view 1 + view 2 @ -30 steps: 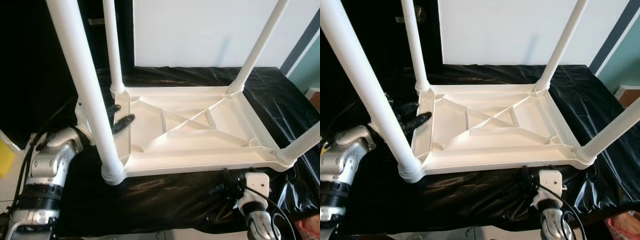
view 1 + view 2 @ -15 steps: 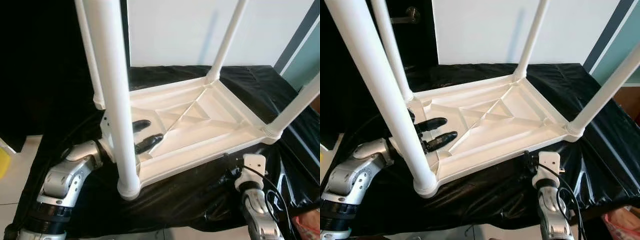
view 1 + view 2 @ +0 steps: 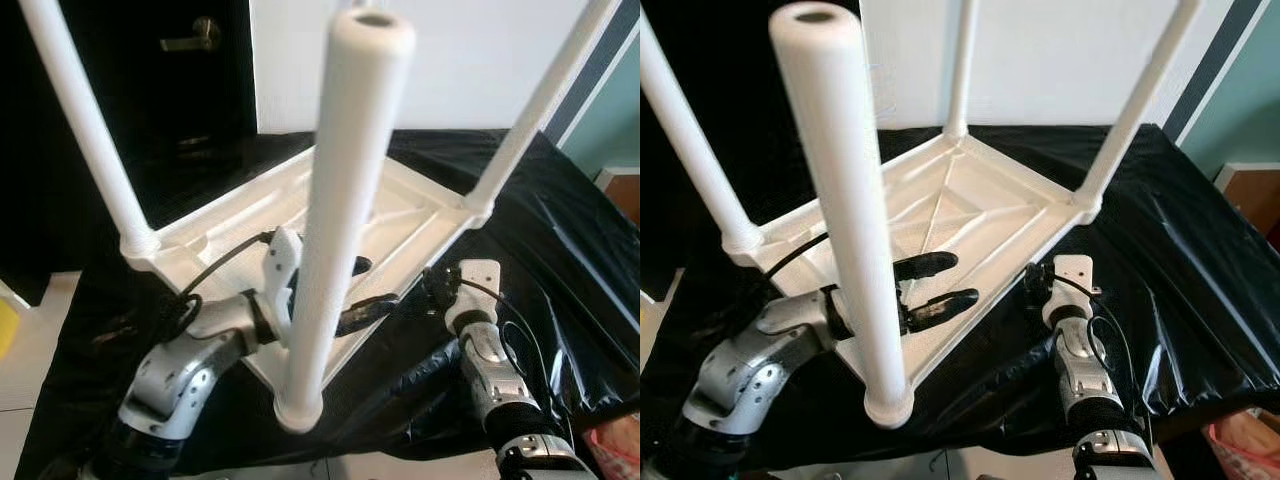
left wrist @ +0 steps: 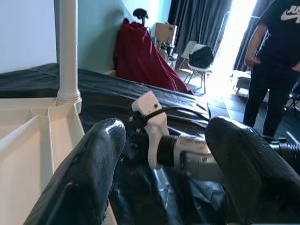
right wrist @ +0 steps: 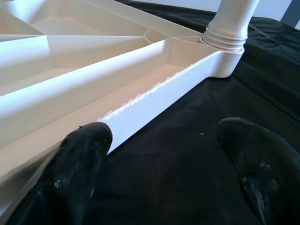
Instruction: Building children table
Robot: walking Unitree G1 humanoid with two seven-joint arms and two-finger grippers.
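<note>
Upside down on a black plastic sheet [image 3: 1200,300] lies the white children's table [image 3: 980,215], its ribbed underside facing up and its 4 round legs standing upward. One leg [image 3: 845,215] rises at the near corner, close to the camera; another leg [image 3: 685,150] stands at the left corner, a third [image 3: 1135,105] at the right corner, and the fourth [image 3: 962,65] at the far corner.

Just right of the near leg, the left pincer [image 3: 938,285] reaches over the table's near edge, its 2 black fingers [image 3: 925,265] spread apart with nothing between them, hovering over the ribbed underside. A black cable runs along the silver left arm [image 3: 760,355] behind it.

Near the right side of the table's near edge sits the right pincer [image 5: 173,154], fingers wide apart and holding nothing; in the right wrist view 1 finger [image 5: 77,159] is touching or just beside the table's rim, the other over the black sheet. The right arm [image 3: 1080,360] comes up from the near side.

Beyond the table stands a white wall [image 3: 1060,50] with a dark door [image 3: 190,70] to its left. In the left wrist view a person [image 4: 274,61] in dark clothes stands further off, near a red cloth [image 4: 140,56].
</note>
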